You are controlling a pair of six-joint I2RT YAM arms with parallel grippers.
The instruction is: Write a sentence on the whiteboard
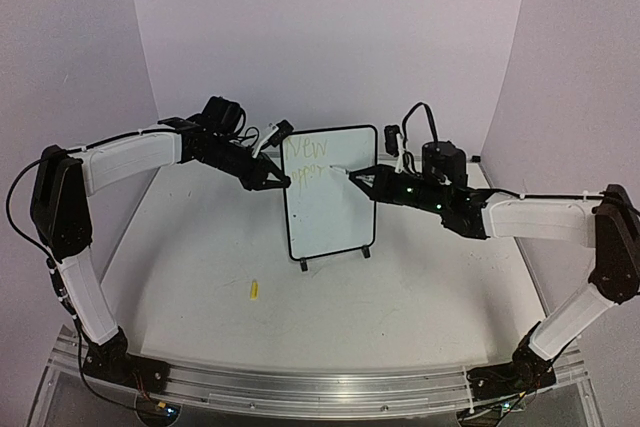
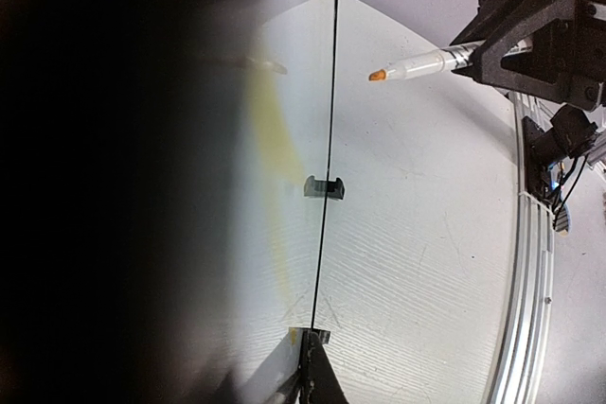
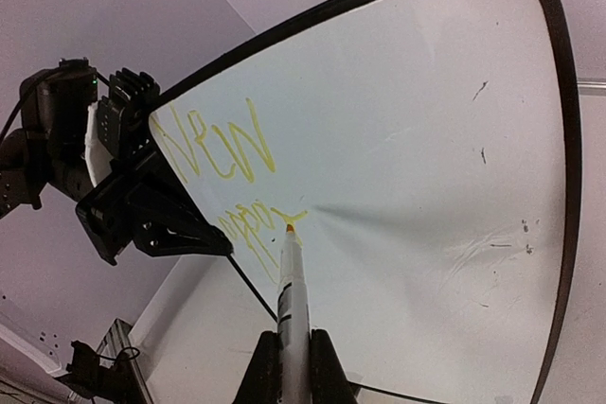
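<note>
Right fingers: the right gripper is closed tight on a slim white marker, whose barrel runs out between the jaws with its orange-yellow tip pointing away.
Marker tip: on the whiteboard, apparently touching, at the end of the second written line.
Left fingers: the left gripper is pinched shut on the whiteboard's left edge, high up.
Writing: the sentence is yellow-green, with "New" on top and an unreadable word beneath.
Whiteboard: upright on two black feet, mid-table, between the grippers.
Surface: a white table; a small yellow cap lies in front of the board, well apart.
Room: a pale lilac backdrop curves behind.
Left wrist view: only here is the board seen edge-on, as a thin black line; the left half is dark blur.
Right wrist view: only here do the strokes show clearly.
</note>
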